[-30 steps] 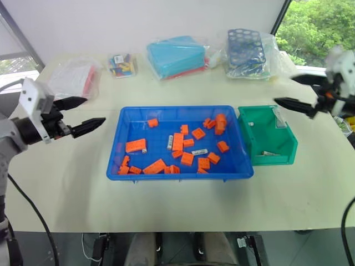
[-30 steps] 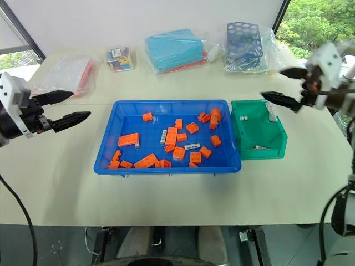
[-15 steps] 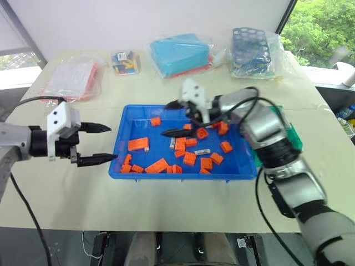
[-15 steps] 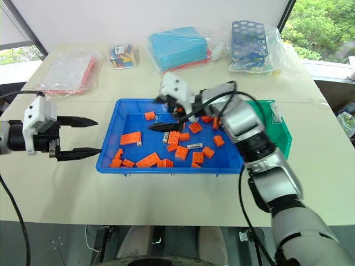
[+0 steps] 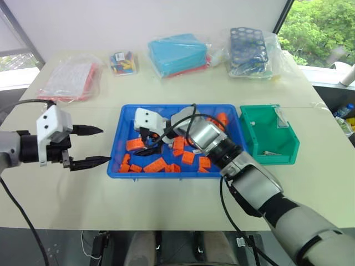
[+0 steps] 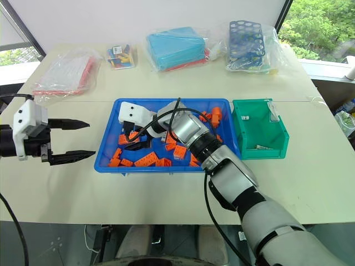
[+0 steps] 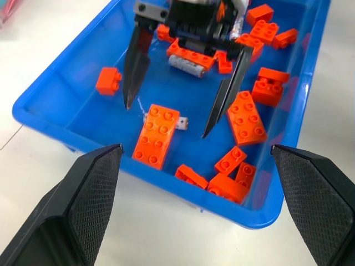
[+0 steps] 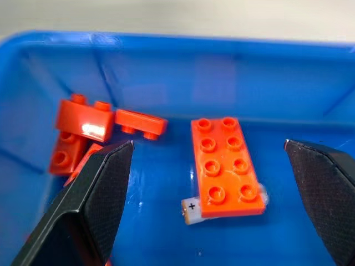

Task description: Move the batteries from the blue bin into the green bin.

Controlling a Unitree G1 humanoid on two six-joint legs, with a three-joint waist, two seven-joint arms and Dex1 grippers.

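Left eye view: the blue bin (image 5: pixel 117 145) sits mid-counter (image 5: pixel 66 199) with orange blocks (image 5: pixel 156 165) scattered across its floor, and the green bin (image 5: pixel 268 141) stands just beside its right wall, a battery (image 5: pixel 270 153) lying on its floor. The right hand (image 5: pixel 145 142) reaches down into the left part of the blue bin, its two black fingers spread apart and empty, poised over an orange block there. The left hand (image 5: pixel 89 146) hangs over the bare counter just left of the blue bin, its fingers also apart and holding nothing. Along the far edge of the counter lie plastic-wrapped items: a light-blue box (image 5: pixel 178 54), a blue perforated rack (image 5: pixel 247 47) and a flat pink-and-white packet (image 5: pixel 71 77). Left wrist view: the left hand's own fingers (image 7: pixel 91 188) stand wide apart near the blue bin's wall; inside it, the right hand's fingers straddle a flat orange block (image 7: pixel 157 134), from under which the end of a battery marked with a plus sign (image 7: pixel 181 123) sticks out. A second battery (image 7: pixel 187 64) lies further in, against other blocks beneath the right hand's body. Right wrist view: the right hand's fingers (image 8: pixel 93 205) stand wide apart on either side of that flat block, which lies on top of the battery so that only the battery's plus end shows clearly.
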